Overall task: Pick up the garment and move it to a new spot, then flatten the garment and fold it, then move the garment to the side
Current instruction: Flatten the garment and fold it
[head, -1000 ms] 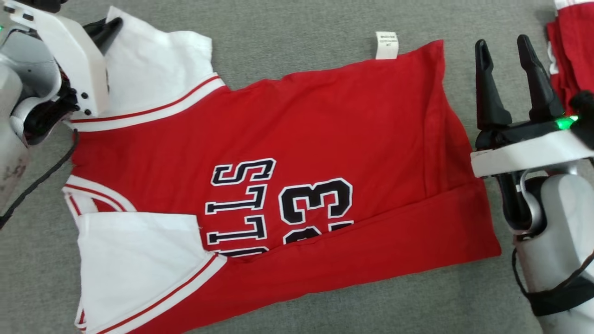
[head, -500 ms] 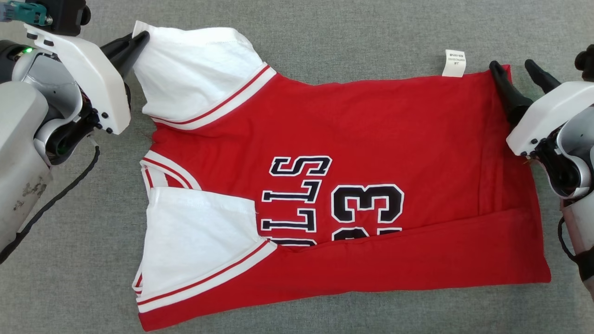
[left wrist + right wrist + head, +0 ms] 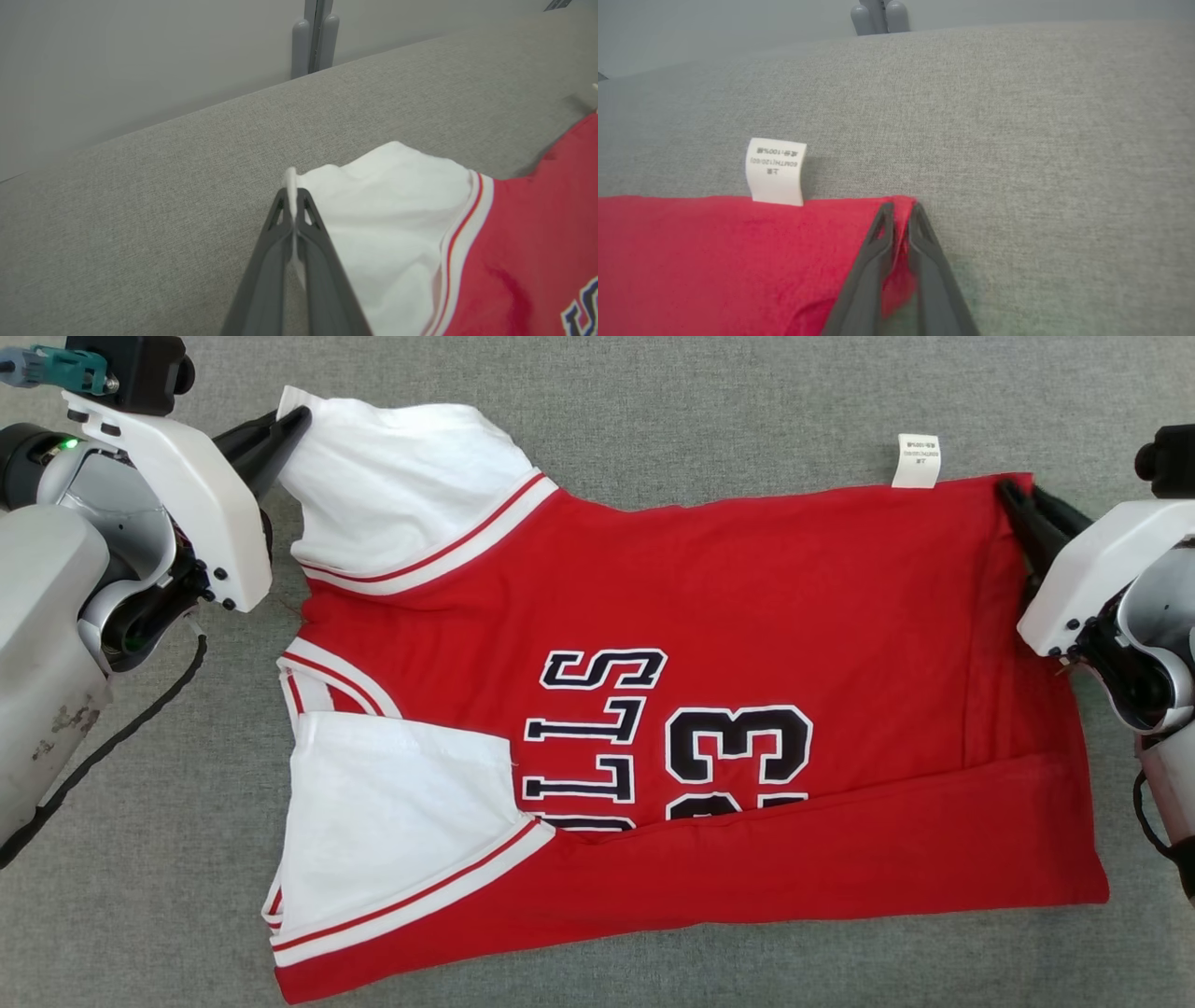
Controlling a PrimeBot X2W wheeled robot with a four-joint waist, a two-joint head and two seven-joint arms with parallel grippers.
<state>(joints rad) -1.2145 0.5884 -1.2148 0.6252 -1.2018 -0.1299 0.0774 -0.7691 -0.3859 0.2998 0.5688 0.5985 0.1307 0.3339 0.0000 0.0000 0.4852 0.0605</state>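
Note:
The garment (image 3: 747, 607) is a red jersey with white sleeves and black lettering, lying flat on the grey cloth surface with its near long edge folded up over the numbers. My left gripper (image 3: 297, 418) is shut on the tip of the far white sleeve (image 3: 373, 210), and a sliver of white cloth shows between its fingers (image 3: 292, 205). My right gripper (image 3: 1013, 493) is closing on the far red hem corner (image 3: 903, 203), beside the white care label (image 3: 775, 171). Red cloth sits between its fingers.
The grey fabric surface (image 3: 653, 401) extends around the jersey on all sides. In the wrist views a pale wall and a grey upright post (image 3: 314, 37) stand beyond its far edge.
The camera shifted between one second ago and half a second ago. My right gripper came onto the far hem corner and began closing on it. The left gripper has stayed shut on the sleeve.

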